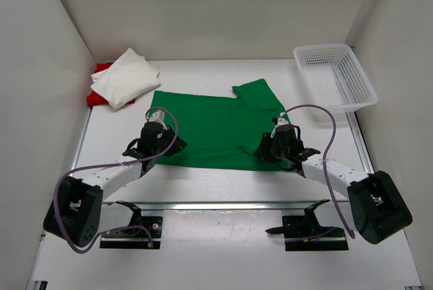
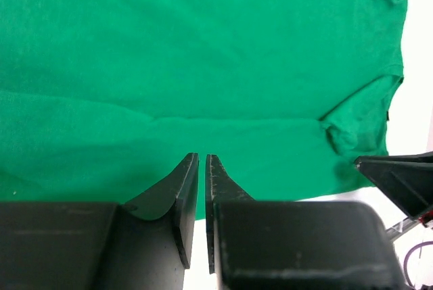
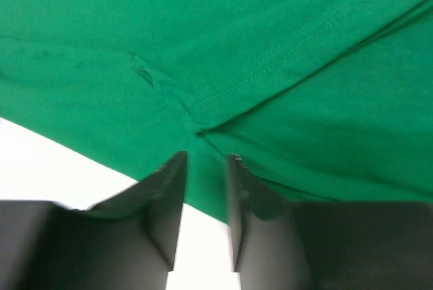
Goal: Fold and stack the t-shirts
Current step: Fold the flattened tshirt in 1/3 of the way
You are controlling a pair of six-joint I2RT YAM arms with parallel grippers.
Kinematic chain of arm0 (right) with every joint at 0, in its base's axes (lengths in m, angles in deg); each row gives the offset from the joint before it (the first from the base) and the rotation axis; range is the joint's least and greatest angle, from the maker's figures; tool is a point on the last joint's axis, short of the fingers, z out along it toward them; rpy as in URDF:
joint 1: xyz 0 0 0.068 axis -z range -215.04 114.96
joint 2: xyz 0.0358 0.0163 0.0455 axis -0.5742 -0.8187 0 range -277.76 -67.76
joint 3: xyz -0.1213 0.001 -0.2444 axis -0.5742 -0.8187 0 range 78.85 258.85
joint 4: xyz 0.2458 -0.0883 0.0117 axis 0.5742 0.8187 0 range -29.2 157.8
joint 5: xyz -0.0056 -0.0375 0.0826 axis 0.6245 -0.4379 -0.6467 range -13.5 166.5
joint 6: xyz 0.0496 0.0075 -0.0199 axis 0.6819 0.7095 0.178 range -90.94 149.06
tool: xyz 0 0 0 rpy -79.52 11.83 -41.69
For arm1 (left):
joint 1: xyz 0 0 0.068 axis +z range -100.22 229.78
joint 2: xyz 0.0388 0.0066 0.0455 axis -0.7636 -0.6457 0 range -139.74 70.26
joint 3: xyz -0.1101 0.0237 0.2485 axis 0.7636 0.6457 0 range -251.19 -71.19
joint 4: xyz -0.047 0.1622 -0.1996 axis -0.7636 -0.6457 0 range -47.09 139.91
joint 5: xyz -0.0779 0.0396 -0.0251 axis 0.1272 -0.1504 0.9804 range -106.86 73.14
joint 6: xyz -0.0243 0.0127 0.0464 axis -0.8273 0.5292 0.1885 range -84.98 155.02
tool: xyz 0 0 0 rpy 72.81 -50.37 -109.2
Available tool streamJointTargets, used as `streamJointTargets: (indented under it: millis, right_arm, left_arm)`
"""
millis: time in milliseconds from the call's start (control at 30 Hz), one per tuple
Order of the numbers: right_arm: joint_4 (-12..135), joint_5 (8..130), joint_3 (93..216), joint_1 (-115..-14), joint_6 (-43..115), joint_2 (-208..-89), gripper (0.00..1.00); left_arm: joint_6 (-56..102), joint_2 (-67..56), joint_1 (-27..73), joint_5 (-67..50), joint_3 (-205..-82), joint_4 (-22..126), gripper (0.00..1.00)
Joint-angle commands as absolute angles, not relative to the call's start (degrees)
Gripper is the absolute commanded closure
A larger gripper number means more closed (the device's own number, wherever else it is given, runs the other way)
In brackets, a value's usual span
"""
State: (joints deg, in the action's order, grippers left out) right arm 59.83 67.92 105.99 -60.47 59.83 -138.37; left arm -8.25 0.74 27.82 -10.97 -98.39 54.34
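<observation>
The green t-shirt [image 1: 210, 124] lies spread flat in the middle of the table, one sleeve [image 1: 257, 92] pointing to the back. My left gripper [image 1: 155, 128] hangs over its near left part; in the left wrist view its jaws [image 2: 201, 161] stand a narrow slit apart with no cloth [image 2: 203, 53] between them. My right gripper [image 1: 279, 133] is over the near right edge; its jaws [image 3: 205, 161] are open, empty, just above a seam fold in the cloth [image 3: 203, 46]. At the back left the white t-shirt [image 1: 125, 77] lies folded on the red t-shirt [image 1: 100, 94].
A white mesh basket [image 1: 335, 77] stands at the back right corner. Bare white table [image 1: 216, 182] runs between the shirt's near edge and the arm bases. White walls close in the left, back and right sides.
</observation>
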Motion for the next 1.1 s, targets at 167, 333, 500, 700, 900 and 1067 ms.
streamJointTargets:
  millis: [167, 333, 500, 700, 900, 1067]
  right_arm:
    - [51.7, 65.4, 107.9, -57.2, 59.9, -143.3, 0.60]
    - [50.8, 64.0, 109.1, -56.5, 60.8, -146.3, 0.62]
    - [48.0, 62.8, 109.1, -56.8, 62.1, -147.5, 0.68]
    - [46.4, 61.5, 113.1, -55.5, 63.0, -152.1, 0.72]
    - [45.6, 58.1, 125.2, -54.5, 64.6, -160.7, 0.77]
    - [58.6, 59.6, 142.2, -56.0, 60.4, -169.1, 0.71]
  left_arm:
    - [-7.6, 0.4, 26.5, -11.0, -95.3, 61.0, 0.78]
    - [-8.4, -0.2, 27.3, -10.2, -93.9, 62.2, 0.79]
    - [-8.8, 1.3, 27.1, -10.8, -92.5, 62.8, 0.78]
    - [-9.5, 0.1, 26.8, -11.0, -92.4, 63.5, 0.78]
    - [-9.5, 0.7, 26.2, -11.7, -93.3, 62.7, 0.78]
    - [-9.3, 0.6, 25.6, -11.9, -94.8, 62.1, 0.79]
